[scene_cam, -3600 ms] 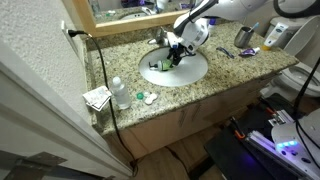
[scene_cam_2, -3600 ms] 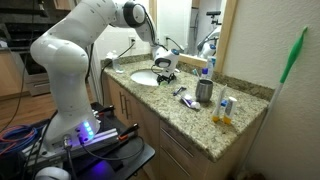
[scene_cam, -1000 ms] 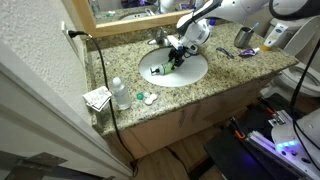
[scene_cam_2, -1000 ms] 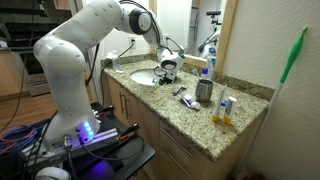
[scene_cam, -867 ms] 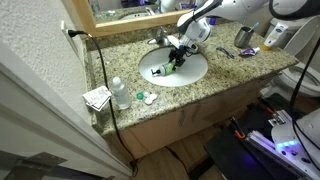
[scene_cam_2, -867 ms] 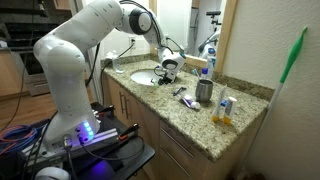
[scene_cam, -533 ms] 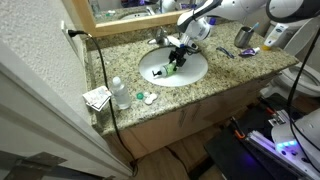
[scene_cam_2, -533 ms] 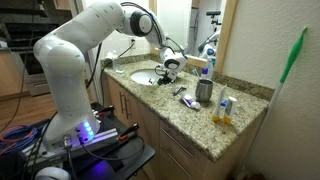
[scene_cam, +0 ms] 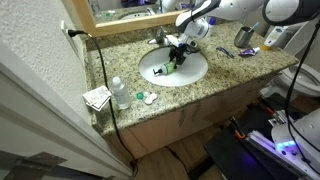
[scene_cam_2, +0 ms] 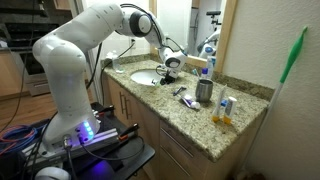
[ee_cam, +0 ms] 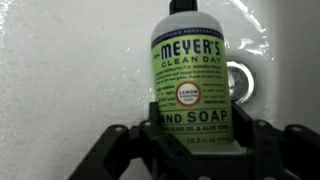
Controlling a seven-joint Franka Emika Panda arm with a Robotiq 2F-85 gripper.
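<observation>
My pincer [ee_cam: 200, 138] is clamped on the green soap bottle [ee_cam: 190, 75] at the sink [scene_cam: 152, 72].

In the wrist view the bottle sits between my two fingers [ee_cam: 128, 152], label facing the camera, black cap at the top edge. The white basin lies behind it, with the metal drain [ee_cam: 238, 82] just beside its label. In both exterior views I hold it over the basin, near the faucet [scene_cam: 160, 38], set in the speckled worktop [scene_cam: 232, 72].
</observation>
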